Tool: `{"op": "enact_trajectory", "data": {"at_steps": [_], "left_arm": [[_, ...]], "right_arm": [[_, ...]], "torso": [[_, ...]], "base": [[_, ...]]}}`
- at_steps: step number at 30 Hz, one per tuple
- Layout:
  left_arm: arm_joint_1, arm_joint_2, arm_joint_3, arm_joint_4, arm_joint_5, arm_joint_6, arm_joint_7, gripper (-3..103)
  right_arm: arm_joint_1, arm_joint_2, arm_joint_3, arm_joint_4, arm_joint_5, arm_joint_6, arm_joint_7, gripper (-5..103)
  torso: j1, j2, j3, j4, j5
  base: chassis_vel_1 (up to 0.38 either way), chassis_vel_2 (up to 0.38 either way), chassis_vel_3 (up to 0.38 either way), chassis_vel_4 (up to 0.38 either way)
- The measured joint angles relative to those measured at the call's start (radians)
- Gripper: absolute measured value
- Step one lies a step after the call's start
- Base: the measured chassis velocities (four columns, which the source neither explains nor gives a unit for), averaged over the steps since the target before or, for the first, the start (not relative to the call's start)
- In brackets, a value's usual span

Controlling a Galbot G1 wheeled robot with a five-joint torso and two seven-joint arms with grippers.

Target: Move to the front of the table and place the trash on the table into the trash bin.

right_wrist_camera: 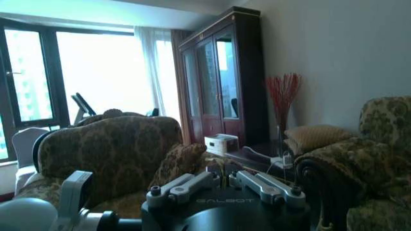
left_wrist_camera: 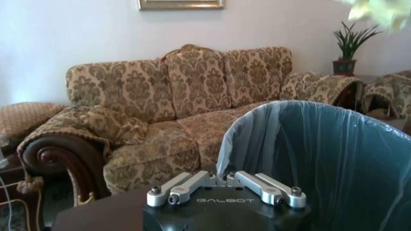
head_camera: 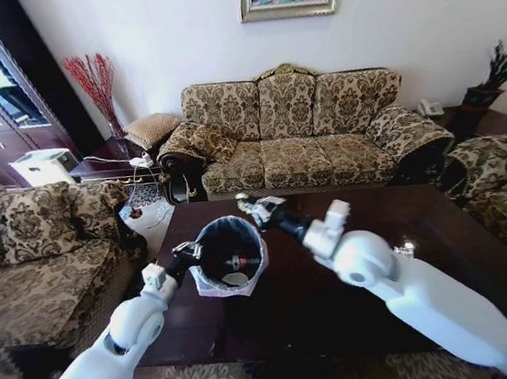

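Holding trash bin [head_camera: 230, 255] by rim, left gripper [head_camera: 187, 251] kept it above table [head_camera: 446, 249], jaws clamped. Right gripper [head_camera: 248, 203] over table just beyond bin's far rim, jaws narrow, empty. Trash seen inside bin [head_camera: 237, 265]; small packet still on tabletop, task prob. near end.

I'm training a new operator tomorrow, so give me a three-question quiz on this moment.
1. True or false: the trash bin stands on the floor beside the table.
2. Fill in: the right gripper, by the bin's far rim, is over the ____.
3. Which gripper holds the bin at its left edge in the head view? A) left gripper B) right gripper C) neither

Key: 1 false, it is held tilted above the table; 2 table; 3 A.
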Motion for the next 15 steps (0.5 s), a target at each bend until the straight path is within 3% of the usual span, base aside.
{"op": "enact_trajectory", "data": {"at_steps": [6,10,14,15], "left_arm": [[-0.011,0.001,0.006,0.004,-0.005,0.001,-0.001,3],[0.004,-0.014,-0.008,0.004,0.0,0.0,0.001,3],[0.021,-0.021,-0.033,-0.003,0.001,-0.002,0.001,3],[0.021,-0.02,-0.041,-0.006,0.001,-0.003,0.001,3]], "right_arm": [[-0.006,-0.002,-0.025,-0.013,-0.034,-0.049,-0.011,-3],[-0.025,-0.013,-0.024,-0.014,-0.045,-0.063,-0.011,1],[-0.046,-0.006,-0.021,-0.017,-0.06,-0.068,-0.01,10],[-0.049,0.0,-0.02,-0.02,-0.065,-0.068,-0.009,19]], "torso": [[0.0,0.0,0.0,0.0,-0.0001],[0.0,0.0,0.0,-0.0004,-0.0001],[0.0,0.0,0.0,-0.0001,-0.0001],[0.0,0.0,0.0,0.0,-0.0001]], "base": [[0.0,0.0,0.0,0.0],[0.0,0.0,0.0,0.0],[0.0,0.0,0.0,0.0],[0.0,0.0,0.0,0.0]]}}
